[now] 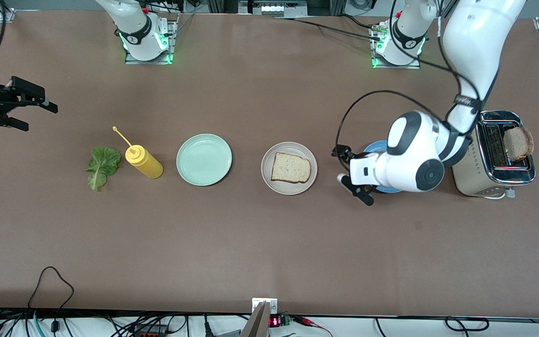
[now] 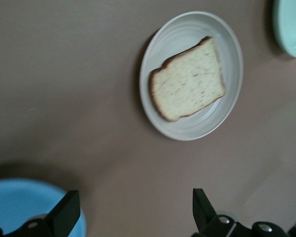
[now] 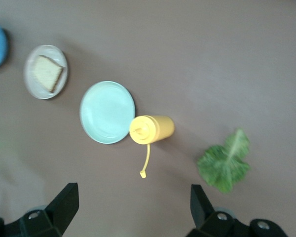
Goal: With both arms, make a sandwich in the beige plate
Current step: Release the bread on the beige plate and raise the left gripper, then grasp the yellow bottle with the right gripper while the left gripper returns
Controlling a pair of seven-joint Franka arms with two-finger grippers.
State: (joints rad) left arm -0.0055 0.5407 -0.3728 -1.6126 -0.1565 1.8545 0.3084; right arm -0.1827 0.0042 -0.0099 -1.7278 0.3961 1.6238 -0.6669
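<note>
Left gripper [image 1: 354,174] jaws spread wide, holding nothing, hovering over the blue plate [image 1: 373,146], just beside the beige plate [image 1: 289,186] toward the left arm's end of the table

One bread slice [image 1: 290,168] lies flat in the beige plate, so the base layer looks done

Right gripper [image 1: 26,109] also wide open and empty, high up at the right arm's end, already moving

Lettuce leaf [image 1: 102,164] lies at that same end, beside the mustard bottle [image 1: 143,161], with the mint plate [image 1: 204,159] between bottle and beige plate; leaf's long axis runs roughly toward/away from the front camera, stem nearer the camera

Right arm is clearly closer to the leaf; second slice [image 1: 518,143] sits in the toaster [image 1: 494,180] right by the left arm, so I'd split it that way
</note>
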